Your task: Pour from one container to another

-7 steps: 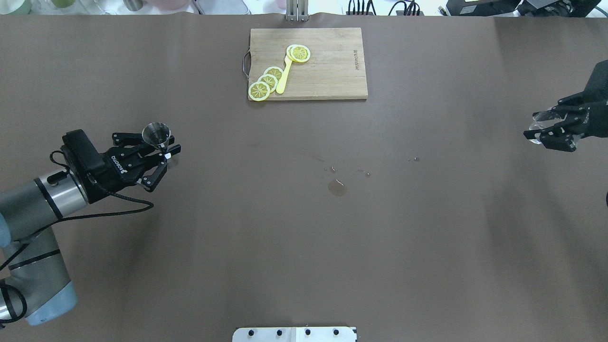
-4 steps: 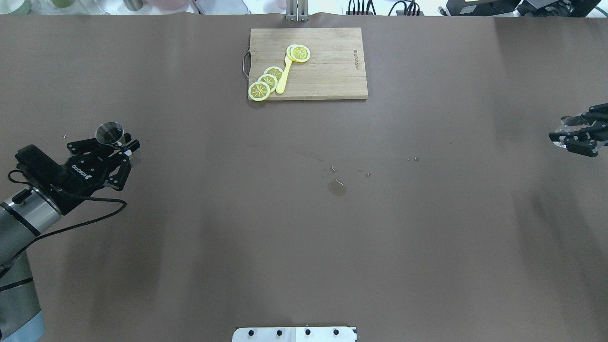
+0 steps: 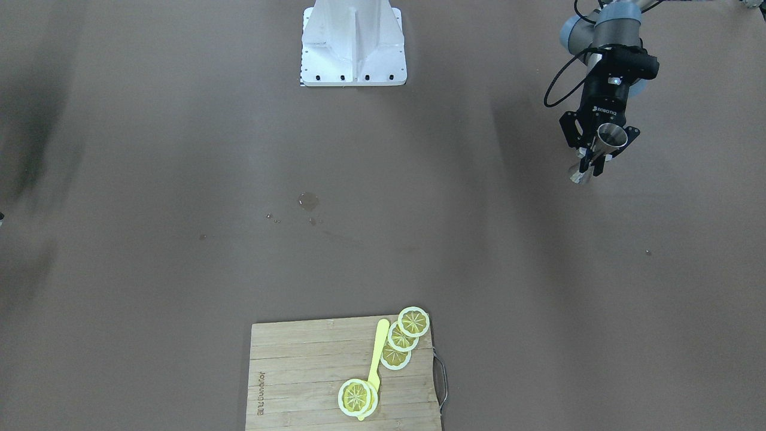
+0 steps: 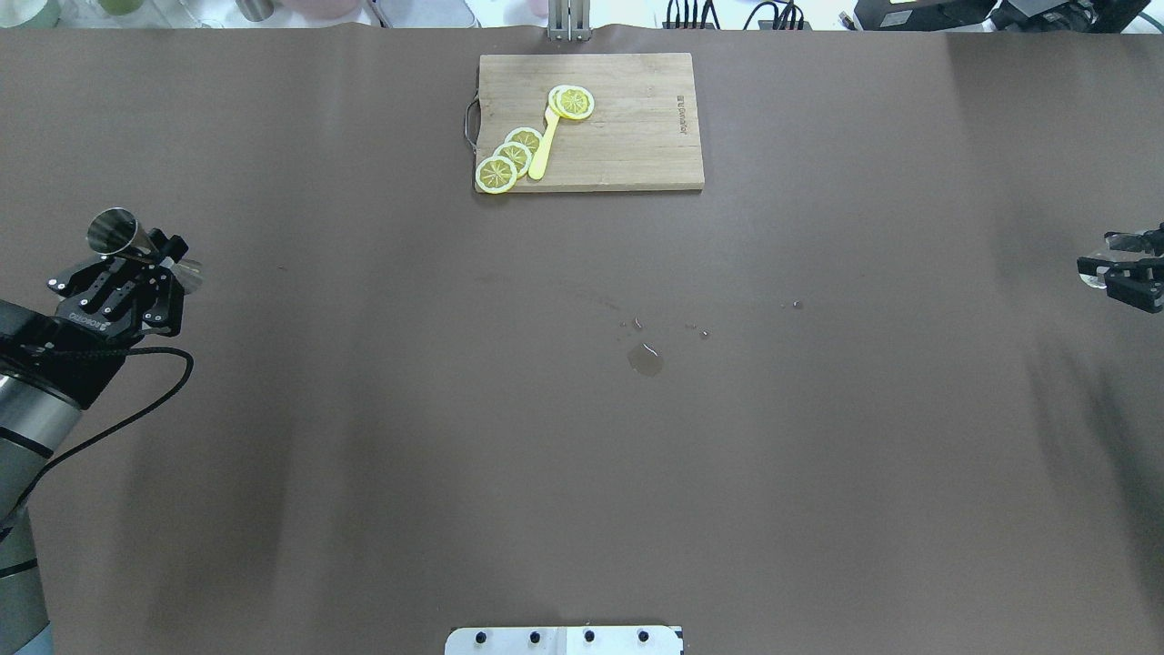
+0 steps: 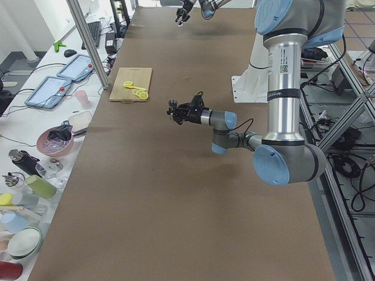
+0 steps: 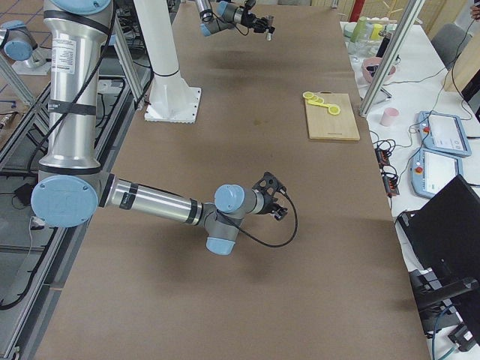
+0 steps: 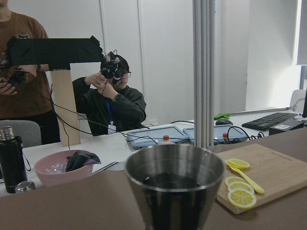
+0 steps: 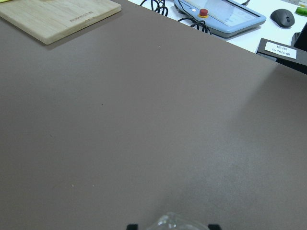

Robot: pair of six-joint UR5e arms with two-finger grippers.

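Observation:
A steel jigger (image 4: 116, 231) is held at its waist by my left gripper (image 4: 160, 258), which is shut on it over the left part of the table. In the left wrist view the jigger (image 7: 175, 184) stands upright with its inside in shadow. From the front the jigger (image 3: 610, 138) and the left gripper (image 3: 591, 160) hang above the table. At the far right edge my right gripper (image 4: 1117, 273) is shut on a clear glass (image 4: 1124, 242). Only the rim of the glass (image 8: 174, 223) shows in the right wrist view.
A wooden cutting board (image 4: 637, 127) with lemon slices (image 4: 511, 156) and a yellow utensil (image 4: 544, 146) lies at the back centre. A small puddle (image 4: 646, 360) and several droplets mark the middle of the table. The robot's base plate (image 3: 353, 48) sits at the near edge. People stand beyond the table in the left wrist view.
Both arms have swung outward. The left gripper carried the jigger left, toward the table's left edge. The right gripper carried the glass further right, nearly out of view.

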